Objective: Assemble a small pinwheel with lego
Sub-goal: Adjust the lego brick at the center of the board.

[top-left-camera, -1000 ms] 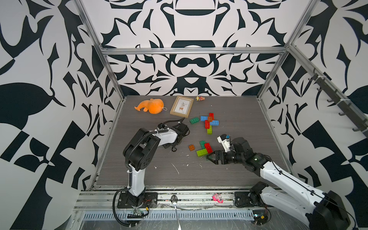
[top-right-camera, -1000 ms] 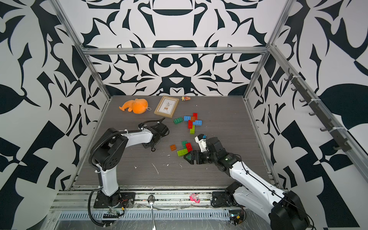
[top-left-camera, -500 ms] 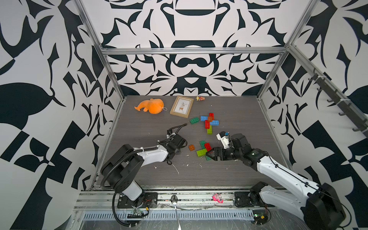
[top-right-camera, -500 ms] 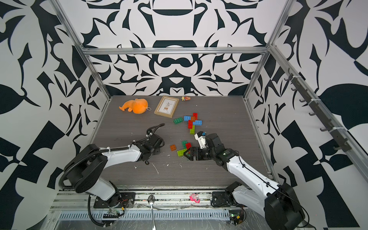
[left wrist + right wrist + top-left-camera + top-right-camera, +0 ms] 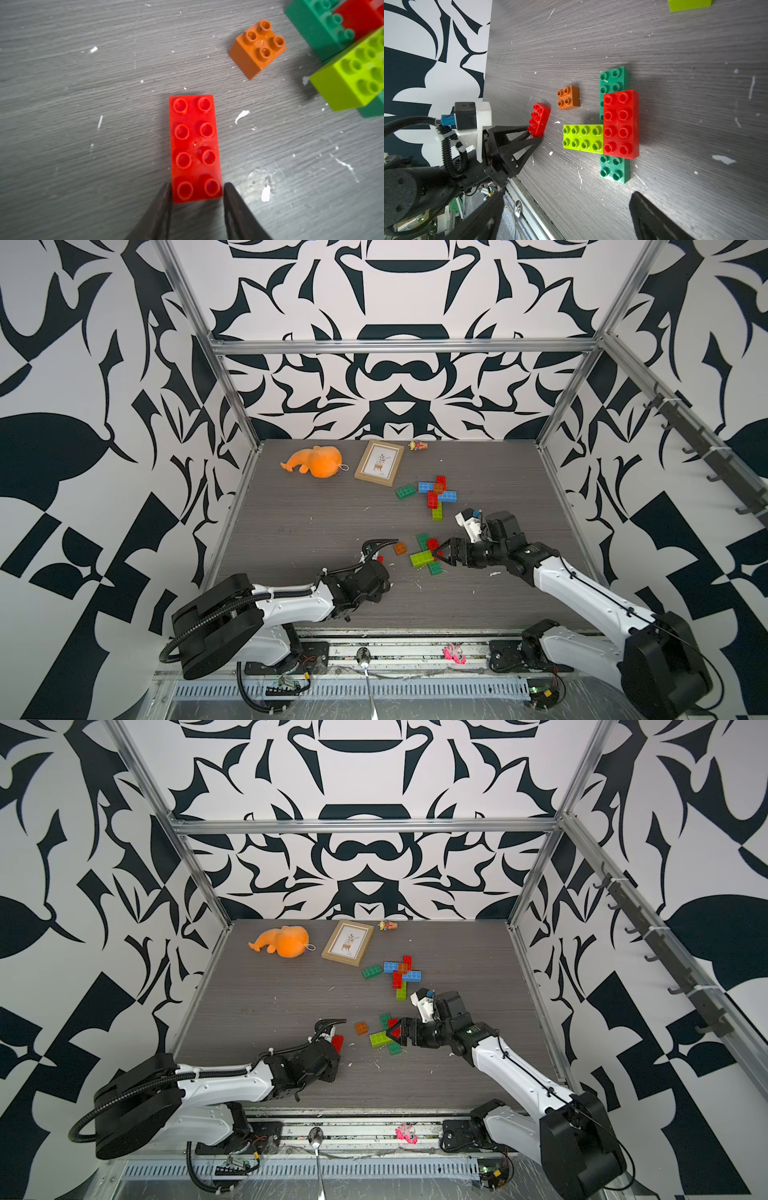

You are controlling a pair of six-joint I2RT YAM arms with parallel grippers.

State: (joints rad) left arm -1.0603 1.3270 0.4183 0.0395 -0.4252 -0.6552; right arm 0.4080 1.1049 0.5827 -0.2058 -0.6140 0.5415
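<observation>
**Left end effector** (image 5: 197, 187): the jaws stand part-way apart, one on each side of the near end of the loose red brick (image 5: 194, 145). They still press on it. The brick is held studs-up just above the surface (image 5: 83, 104).

**Change:** a second ago this arm stood taller and farther back. It has since folded low and come forward. The loose red brick is now held a short way from the orange square brick (image 5: 257, 47) and near the part-built cluster.

**Cluster:** a lime green brick (image 5: 582, 138) and a second red brick (image 5: 620, 124) appear seated over a dark green brick (image 5: 614, 168).

**Right end effector** (image 5: 436, 555): the jaws are wide and empty. It has barely shifted from the cluster's edge.

**Assessment:** the brick is still being carried, not yet joined. It is already gripped by its near end. The orange piece is still unmounted, so the pinwheel remains incomplete.
</observation>
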